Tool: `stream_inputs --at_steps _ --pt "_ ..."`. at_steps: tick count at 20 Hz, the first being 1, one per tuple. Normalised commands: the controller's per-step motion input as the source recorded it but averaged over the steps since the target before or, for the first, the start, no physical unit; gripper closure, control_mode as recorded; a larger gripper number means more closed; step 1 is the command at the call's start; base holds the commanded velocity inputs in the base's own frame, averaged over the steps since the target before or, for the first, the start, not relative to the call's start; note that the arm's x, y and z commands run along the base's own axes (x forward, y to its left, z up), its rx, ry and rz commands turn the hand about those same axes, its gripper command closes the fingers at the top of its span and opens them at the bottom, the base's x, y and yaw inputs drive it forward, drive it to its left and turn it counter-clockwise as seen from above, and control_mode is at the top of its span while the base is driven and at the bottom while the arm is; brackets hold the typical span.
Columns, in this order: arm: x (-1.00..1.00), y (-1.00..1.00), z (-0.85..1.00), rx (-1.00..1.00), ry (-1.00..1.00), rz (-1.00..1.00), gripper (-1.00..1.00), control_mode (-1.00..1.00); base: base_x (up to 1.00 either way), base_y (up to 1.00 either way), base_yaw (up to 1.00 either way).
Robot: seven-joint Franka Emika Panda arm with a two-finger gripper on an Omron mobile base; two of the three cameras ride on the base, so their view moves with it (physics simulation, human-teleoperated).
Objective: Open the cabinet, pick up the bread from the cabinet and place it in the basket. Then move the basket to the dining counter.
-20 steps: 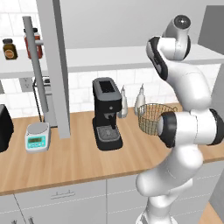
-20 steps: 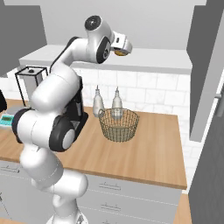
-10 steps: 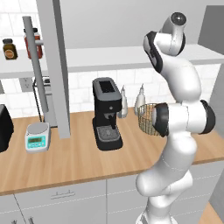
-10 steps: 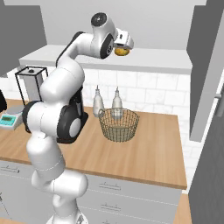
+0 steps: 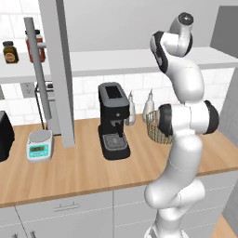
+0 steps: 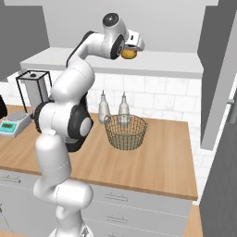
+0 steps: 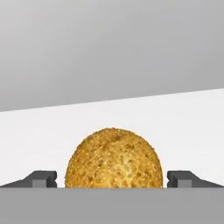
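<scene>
The cabinet stands open, one door (image 5: 58,69) swung out on the left and the other door (image 6: 214,78) on the right. The bread (image 6: 128,53), a roundish yellow-orange lump, rests on the white cabinet shelf (image 6: 162,69). My gripper (image 6: 131,49) is up at the shelf, open, with its jaws either side of the bread (image 7: 113,158) and a thin gap showing at each fingertip (image 7: 43,178). The wire basket (image 6: 125,132) sits on the wood counter below; in the left base view my arm hides part of the basket (image 5: 155,128). The dining counter is out of view.
A black coffee machine (image 5: 113,122), a small scale (image 5: 39,146) and two bottles (image 6: 112,110) stand on the counter (image 6: 162,157) around the basket. Jars (image 5: 10,51) sit on the left shelf. The door's long bar handle (image 5: 35,69) juts out near the scale.
The arm's elbow has swung upright and the hand has edged a little toward the bread. The bread has stayed in place on the shelf.
</scene>
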Motion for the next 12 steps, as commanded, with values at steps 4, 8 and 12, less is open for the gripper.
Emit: stream_inputs --at_steps 4,8,12 --pt "0.36 0.00 -0.03 0.00 0.06 0.00 -1.00 -1.00 0.00 0.00 0.00" --pt "0.19 -0.06 -0.16 -0.01 0.08 0.00 -1.00 -1.00 0.00 0.00 0.00" --pt "0.01 -0.12 -0.28 -0.04 0.03 0.00 -1.00 -1.00 0.00 0.00 0.00"
